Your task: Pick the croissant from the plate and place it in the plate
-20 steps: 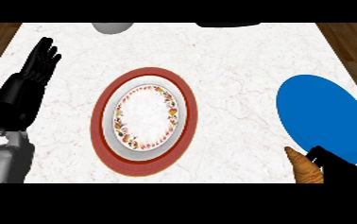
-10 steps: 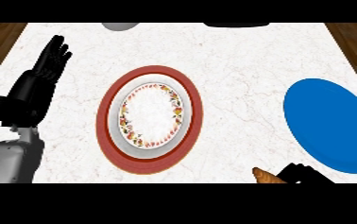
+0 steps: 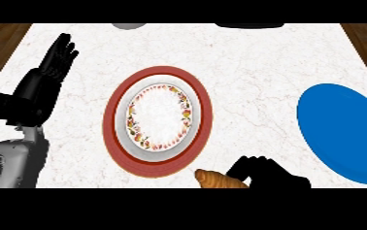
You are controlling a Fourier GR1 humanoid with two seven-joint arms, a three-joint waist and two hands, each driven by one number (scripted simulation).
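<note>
Left robot hand rests open at the surface's left edge. The red plate holds nothing yet. Right robot hand grips the croissant just below its rim; I'd lift clear of that rim, then release over the middle. Blue plate is bare too.

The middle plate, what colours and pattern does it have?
In the head view, the plate has a red rim and a white centre ringed with small red-orange motifs.
</note>
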